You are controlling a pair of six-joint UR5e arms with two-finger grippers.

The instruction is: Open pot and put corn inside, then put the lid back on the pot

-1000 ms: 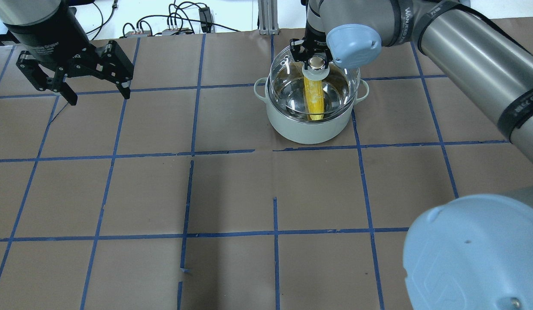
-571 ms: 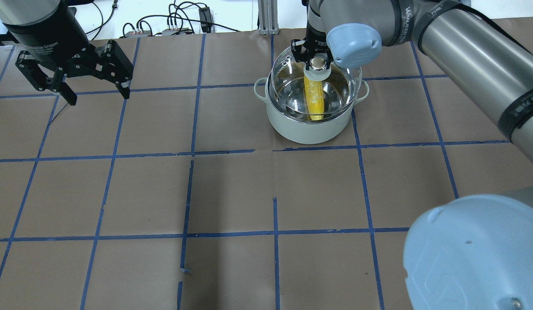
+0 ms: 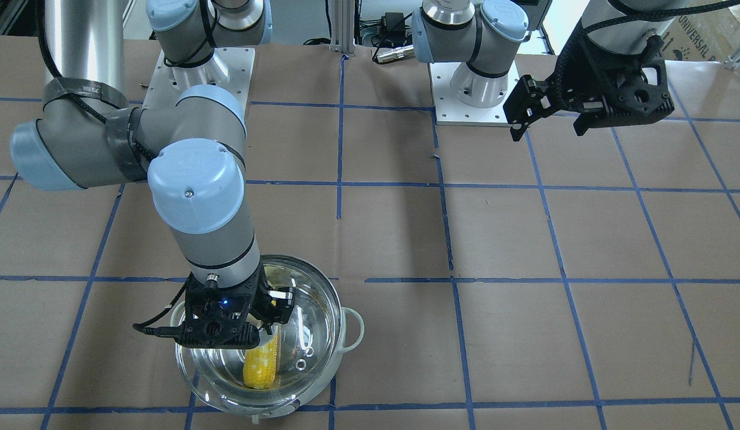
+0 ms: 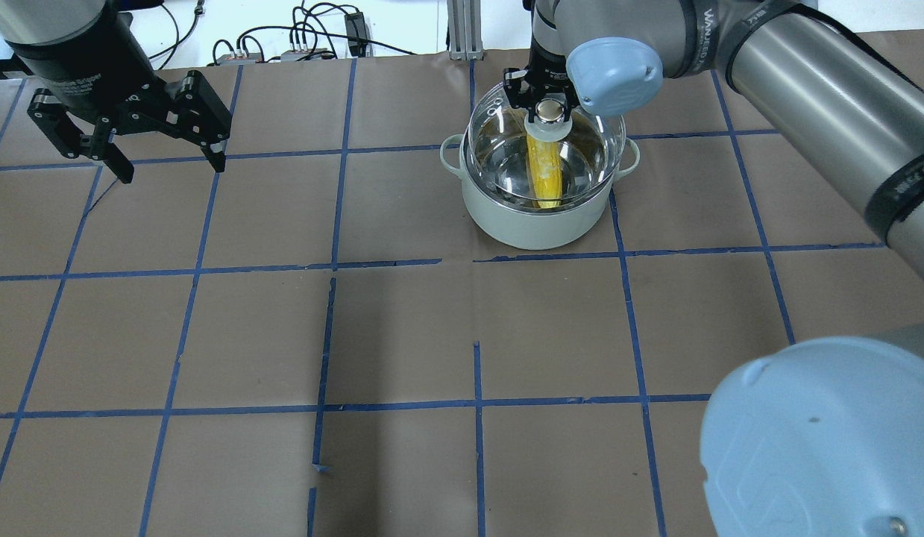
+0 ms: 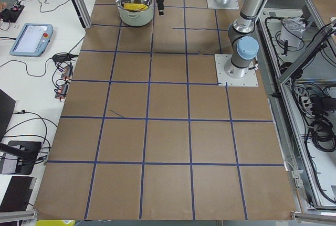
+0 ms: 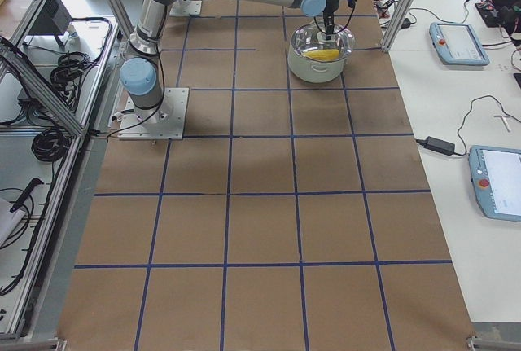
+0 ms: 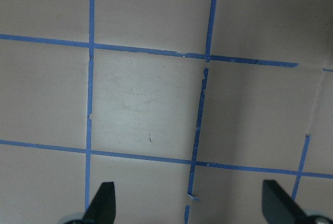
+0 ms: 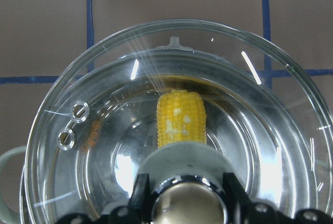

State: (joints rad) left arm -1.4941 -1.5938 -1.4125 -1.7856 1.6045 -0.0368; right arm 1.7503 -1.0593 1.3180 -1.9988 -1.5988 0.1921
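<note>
The pot (image 4: 536,220) has a pale grey-green outside and a shiny steel inside, and stands near the middle of the table's far edge. The yellow corn (image 4: 545,173) lies inside it and shows through the glass. My right gripper (image 4: 549,110) is shut on the knob of the clear glass lid (image 4: 585,145) and holds it just over the pot's mouth. In the right wrist view the lid (image 8: 104,146) covers the corn (image 8: 180,117). In the front view the lid (image 3: 313,316) overlaps the pot's handle (image 3: 356,329). My left gripper (image 4: 172,168) is open and empty, hovering far left.
Brown paper with a blue tape grid (image 4: 402,335) covers the table. Cables and small boxes (image 4: 297,45) lie beyond the far edge. My right arm's elbow (image 4: 819,440) fills the near right corner. The left wrist view shows only bare grid (image 7: 151,109).
The right gripper and the lid have barely shifted over the pot. The left arm has not moved.
</note>
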